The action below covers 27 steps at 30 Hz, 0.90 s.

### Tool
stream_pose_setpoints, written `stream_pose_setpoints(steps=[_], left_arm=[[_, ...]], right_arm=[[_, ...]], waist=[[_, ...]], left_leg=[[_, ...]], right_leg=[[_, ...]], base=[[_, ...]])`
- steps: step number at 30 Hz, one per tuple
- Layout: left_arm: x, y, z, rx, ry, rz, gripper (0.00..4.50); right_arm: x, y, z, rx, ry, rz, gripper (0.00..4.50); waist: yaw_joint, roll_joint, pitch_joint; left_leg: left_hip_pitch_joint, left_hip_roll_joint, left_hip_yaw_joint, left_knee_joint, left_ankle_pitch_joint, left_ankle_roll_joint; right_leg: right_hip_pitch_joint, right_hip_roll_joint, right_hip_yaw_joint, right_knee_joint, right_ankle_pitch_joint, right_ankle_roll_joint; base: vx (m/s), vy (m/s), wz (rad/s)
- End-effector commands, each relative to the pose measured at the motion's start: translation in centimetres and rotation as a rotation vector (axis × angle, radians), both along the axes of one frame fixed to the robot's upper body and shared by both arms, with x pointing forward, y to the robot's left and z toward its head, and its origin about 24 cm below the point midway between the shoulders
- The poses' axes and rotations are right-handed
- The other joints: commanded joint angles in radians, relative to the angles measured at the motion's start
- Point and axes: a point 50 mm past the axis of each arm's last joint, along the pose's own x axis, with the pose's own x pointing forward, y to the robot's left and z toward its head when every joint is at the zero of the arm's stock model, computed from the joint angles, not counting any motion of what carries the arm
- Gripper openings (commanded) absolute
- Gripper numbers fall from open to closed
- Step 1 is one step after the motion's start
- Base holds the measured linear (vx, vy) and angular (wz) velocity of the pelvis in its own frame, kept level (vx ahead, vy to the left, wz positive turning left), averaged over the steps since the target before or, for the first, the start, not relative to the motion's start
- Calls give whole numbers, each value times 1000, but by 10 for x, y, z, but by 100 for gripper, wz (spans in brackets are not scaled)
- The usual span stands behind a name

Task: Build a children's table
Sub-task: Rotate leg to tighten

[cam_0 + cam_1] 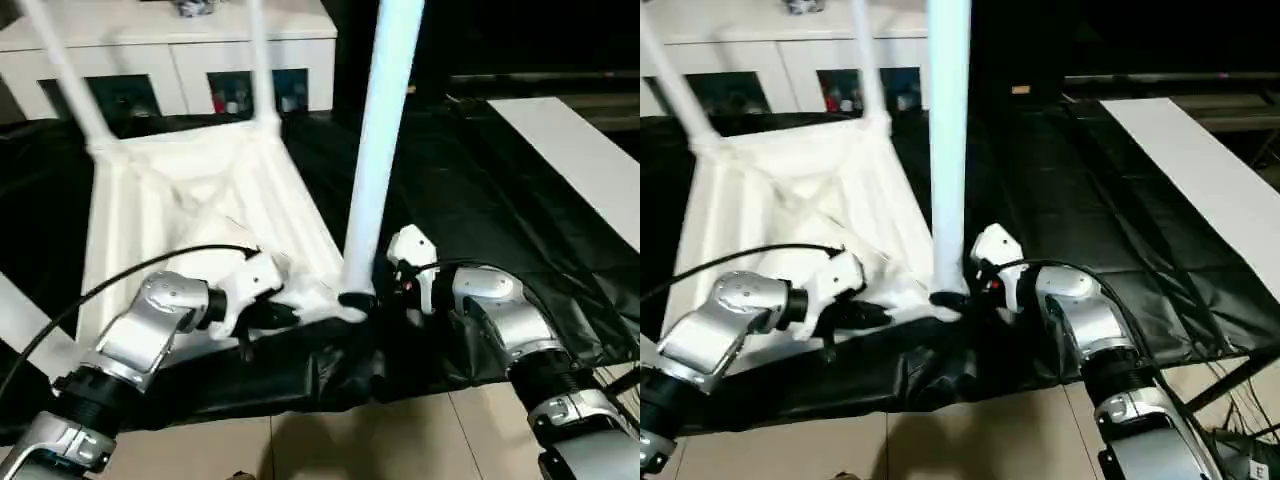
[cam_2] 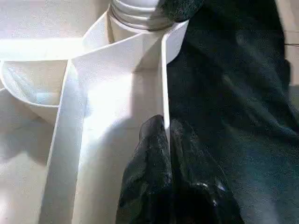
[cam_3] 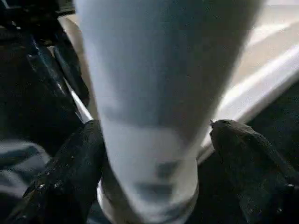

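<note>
The children's table top (image 1: pixel 200 190) lies upside down on a black sheet, ribbed underside up. Two white legs (image 1: pixel 65 70) (image 1: pixel 258 60) stand in its far corner sockets. A third leg (image 1: pixel 385 130) stands upright in the near right corner socket (image 2: pixel 140 14). My right gripper (image 1: pixel 355 300) is open around the base of this leg, and its fingers (image 3: pixel 74 163) sit on either side of the tube (image 3: pixel 149 93). My left gripper (image 1: pixel 275 315) is shut on the top's thin near rim wall (image 2: pixel 163 79), a little left of that socket.
The black sheet (image 1: pixel 480 200) covers the work surface. A white cabinet with glass doors (image 1: pixel 170 50) stands behind the table top. A long white board (image 1: pixel 580 160) lies at the right. Tiled floor (image 1: pixel 350 440) shows at the near edge. A black cable (image 1: pixel 130 270) arcs over my left forearm.
</note>
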Motion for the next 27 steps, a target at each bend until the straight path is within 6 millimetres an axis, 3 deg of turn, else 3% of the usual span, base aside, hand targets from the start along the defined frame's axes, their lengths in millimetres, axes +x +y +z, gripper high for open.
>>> stream_pose_setpoints(steps=[1, 4, 12, 17, 24, 27], left_arm=[[-7, -4, -3, -7, 42, -70, 0], [-5, -1, -3, -3, 39, -60, 0], [-2, 0, -2, 5, 25, -46, 0], [-2, 1, -2, 7, 24, -43, 0], [-2, 4, -4, 14, 31, -26, 0], [3, 3, -6, 19, 15, 30, 0]], right_arm=[[-2, -2, 5, 0, 8, 43, 379], [-6, -2, 4, -14, 36, 107, 379], [-4, -7, 2, -49, 39, 107, 304], [-3, -5, 3, -38, 43, 104, 267], [-1, -3, 0, -26, 53, 60, 253], [4, -1, -4, -21, 40, -33, 253]], waist=[[-2, 2, -60], [-1, 2, -60], [1, 0, -64], [1, 0, -64], [0, 2, -64], [-5, 0, -60]], left_leg=[[23, 13, 3, -78, -344, 16], [22, 14, 3, -78, -335, 18], [18, 13, 3, -75, -283, 24], [19, 12, 4, -74, -291, 25], [19, 12, 3, -74, -286, 25], [18, 10, 2, -77, -317, 10]], right_leg=[[42, -26, 22, -73, -267, -230], [42, -27, 23, -73, -270, -222], [45, -26, 22, -67, -213, -236], [45, -27, 21, -69, -231, -235], [45, -26, 21, -67, -222, -236], [43, -28, 21, -73, -281, -222]], base=[[0, 0, 0], [0, 0, 0], [0, 0, 0], [0, 0, 0], [0, 0, 0], [0, 0, 0]])
